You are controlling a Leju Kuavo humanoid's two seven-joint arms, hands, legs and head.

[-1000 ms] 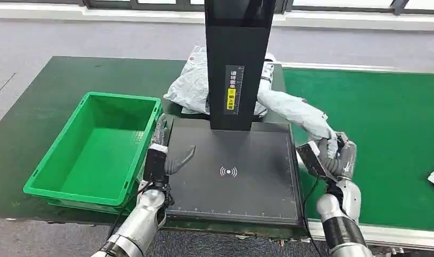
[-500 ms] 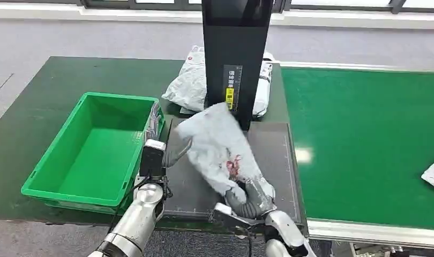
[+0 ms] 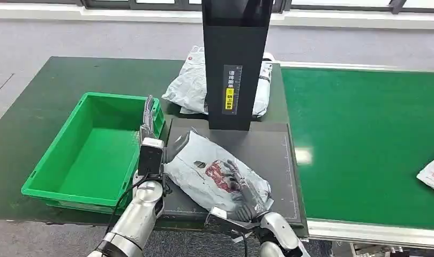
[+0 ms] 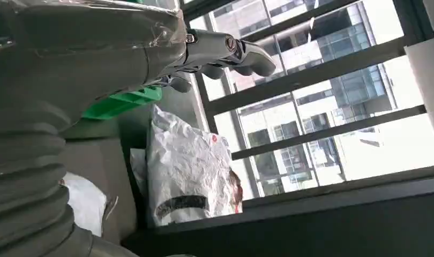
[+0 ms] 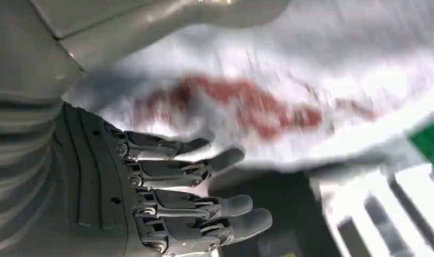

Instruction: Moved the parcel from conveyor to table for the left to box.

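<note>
The right hand sits at the near edge of the black scanner platform, fingers spread and holding nothing, fingertips over the middle of the parcel; in the right wrist view the fingers are apart with the grey bag beside them, though blur hides whether they touch it. The parcel lies flat on the platform, slanting from its left edge toward the near middle, in front of the black scanner post.

The left hand stands upright at the platform's left edge, by the right side of the green crate, fingers straight and apart, empty.

The put-down looks done, so the step in hand is likely the right hand's retreat. It should lift clear first, then draw back, so no finger drags the slack film. A second parcel lies behind the post.
</note>
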